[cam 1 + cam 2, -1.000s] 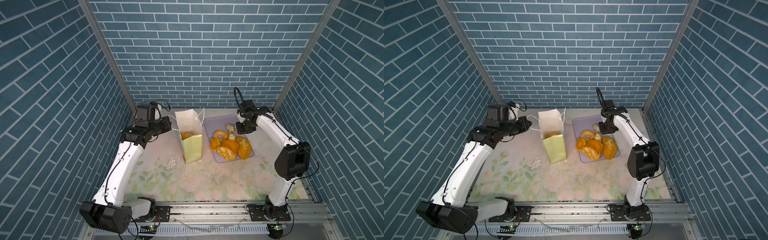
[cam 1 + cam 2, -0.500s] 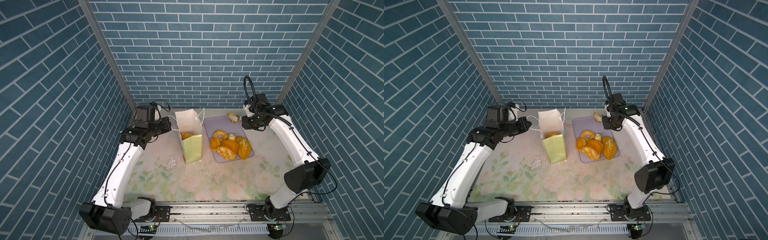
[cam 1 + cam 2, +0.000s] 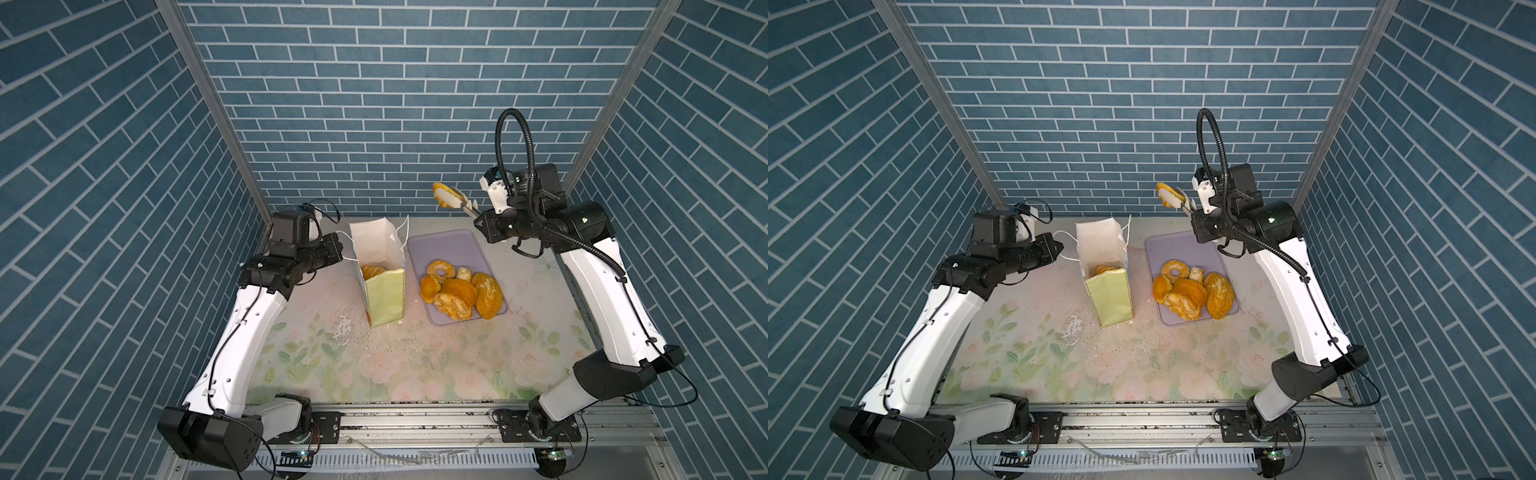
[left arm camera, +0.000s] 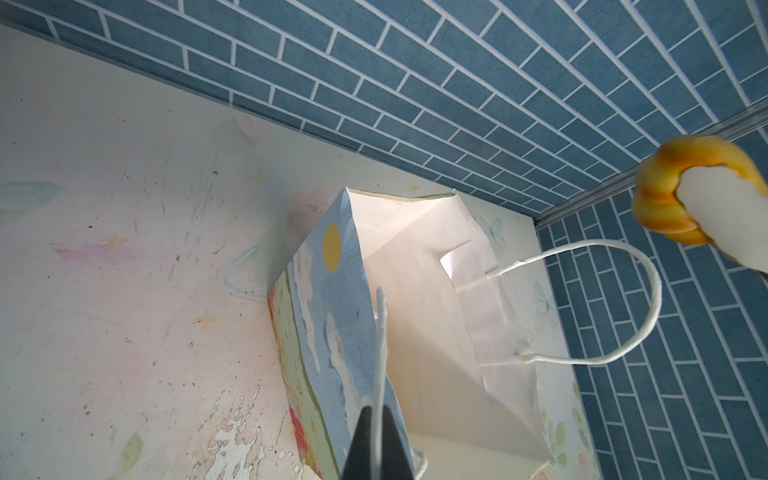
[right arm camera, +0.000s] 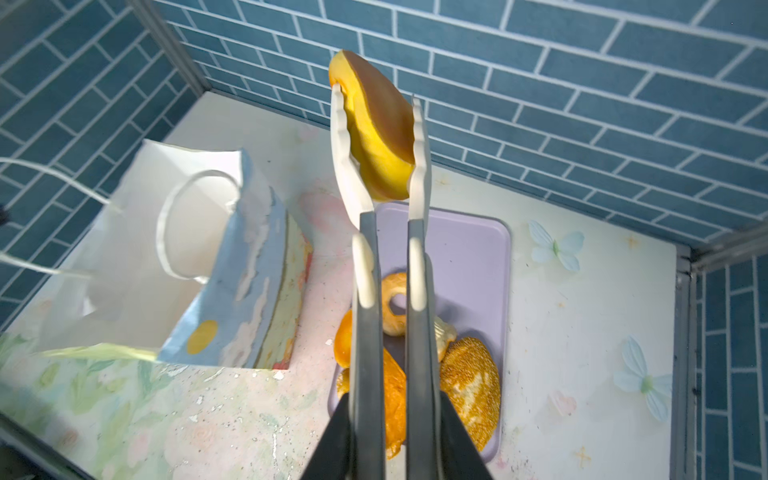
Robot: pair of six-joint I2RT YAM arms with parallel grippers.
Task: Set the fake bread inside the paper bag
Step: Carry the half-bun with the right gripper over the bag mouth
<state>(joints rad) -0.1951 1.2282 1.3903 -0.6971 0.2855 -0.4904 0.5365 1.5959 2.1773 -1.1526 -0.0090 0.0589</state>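
The paper bag (image 3: 384, 295) (image 3: 1111, 299) stands open on the table with a piece of fake bread (image 3: 372, 271) inside. My left gripper (image 3: 340, 245) (image 4: 378, 409) is shut on its white cord handle (image 4: 380, 332), left of the bag. My right gripper (image 3: 482, 218) (image 5: 392, 399) is shut on grey tongs (image 5: 368, 332) with white tips. The tongs pinch a golden bun (image 3: 441, 192) (image 3: 1165, 192) (image 5: 378, 133) high in the air, behind the tray and to the right of the bag mouth. Several pastries (image 3: 457, 291) (image 3: 1192, 293) lie heaped on the tray.
A flat lilac tray (image 3: 449, 249) (image 5: 469, 249) lies just right of the bag. A ring doughnut (image 3: 441, 269) and a seeded loaf (image 3: 488, 295) lie on it. White flakes (image 3: 343, 328) litter the floral table in front of the bag. Blue brick walls close in three sides.
My right arm has lifted the tongs with the bun off the tray, up and back toward the rear wall. The left arm and the bag have not moved.
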